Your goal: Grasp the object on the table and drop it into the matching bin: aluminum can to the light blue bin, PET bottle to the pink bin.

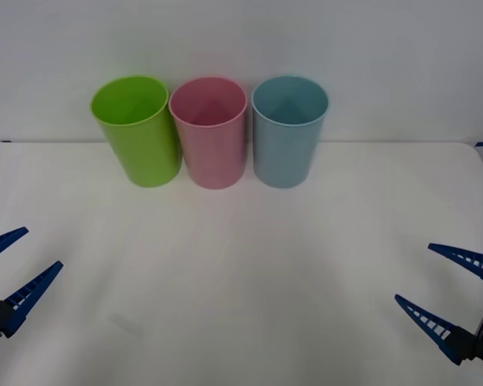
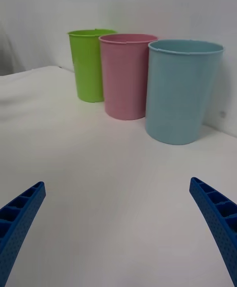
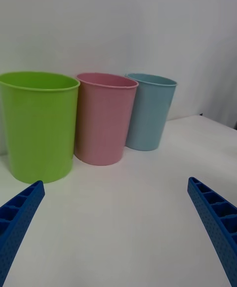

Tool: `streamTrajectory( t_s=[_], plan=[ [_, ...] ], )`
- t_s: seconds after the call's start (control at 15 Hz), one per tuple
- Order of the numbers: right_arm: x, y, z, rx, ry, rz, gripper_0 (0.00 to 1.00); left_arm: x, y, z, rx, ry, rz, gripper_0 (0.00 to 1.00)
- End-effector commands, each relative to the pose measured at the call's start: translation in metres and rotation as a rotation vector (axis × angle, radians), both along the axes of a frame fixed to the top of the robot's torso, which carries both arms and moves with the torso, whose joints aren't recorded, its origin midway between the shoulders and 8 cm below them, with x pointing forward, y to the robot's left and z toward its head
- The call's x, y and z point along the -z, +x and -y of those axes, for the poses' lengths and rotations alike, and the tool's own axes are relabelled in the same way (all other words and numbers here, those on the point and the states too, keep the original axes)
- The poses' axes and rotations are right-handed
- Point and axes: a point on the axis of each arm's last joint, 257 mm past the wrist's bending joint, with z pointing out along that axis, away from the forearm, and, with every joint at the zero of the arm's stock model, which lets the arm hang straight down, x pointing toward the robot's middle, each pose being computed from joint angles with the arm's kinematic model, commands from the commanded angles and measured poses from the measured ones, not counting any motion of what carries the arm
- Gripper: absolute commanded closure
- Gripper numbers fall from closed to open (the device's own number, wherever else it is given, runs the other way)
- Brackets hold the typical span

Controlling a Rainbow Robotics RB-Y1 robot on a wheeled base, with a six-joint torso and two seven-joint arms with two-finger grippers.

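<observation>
- Three bins are set in a row at the far side of the table [image 1: 241, 265], against the white wall: a lime green bin [image 1: 137, 133] to the left, the pink bin [image 1: 211, 133] in the middle, the light blue bin [image 1: 288, 133] to the right.
- The green and pink bins are seen touching at their rims; the light blue bin stands just beside the pink one.
- All three are upright, mouths open.
- The left gripper [image 1: 6, 261] is held well above the table's near left edge — its blue ribbed fingers [image 3: 19, 213] are spread wide, with nothing between them.
- The right gripper [image 1: 443, 277] is held well above the near right edge, its fingers [image 2: 217, 213] likewise spread apart and holding nothing.
- Both grippers are well apart from the bins, with bare white tabletop lying between.
- No can or bottle can be made out on the tabletop between the grippers and the bins.
</observation>
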Motion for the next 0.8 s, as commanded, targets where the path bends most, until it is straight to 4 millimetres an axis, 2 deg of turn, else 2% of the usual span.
streamTrajectory(
  t_s=[0.07,0.27,0.4,0.6,0.8],
  plan=[
    [0.006,-0.020,0.004,-0.013,0.006,-0.024,0.00,0.000,0.000,0.000,0.000,0.000,0.000,0.00],
    [0.009,-0.033,0.009,-0.015,0.006,-0.044,0.00,0.000,0.000,0.000,0.000,0.000,0.000,0.00],
    [0.010,-0.033,0.011,-0.010,0.003,-0.045,0.00,0.000,0.000,0.000,0.000,0.000,0.000,0.00],
    [0.010,-0.031,0.011,-0.007,0.008,-0.045,0.00,0.000,0.000,0.000,0.000,0.000,0.000,0.00],
    [0.006,-0.019,0.009,0.016,0.016,-0.027,0.00,0.000,0.000,0.000,0.000,0.000,0.000,0.00]
  ],
)
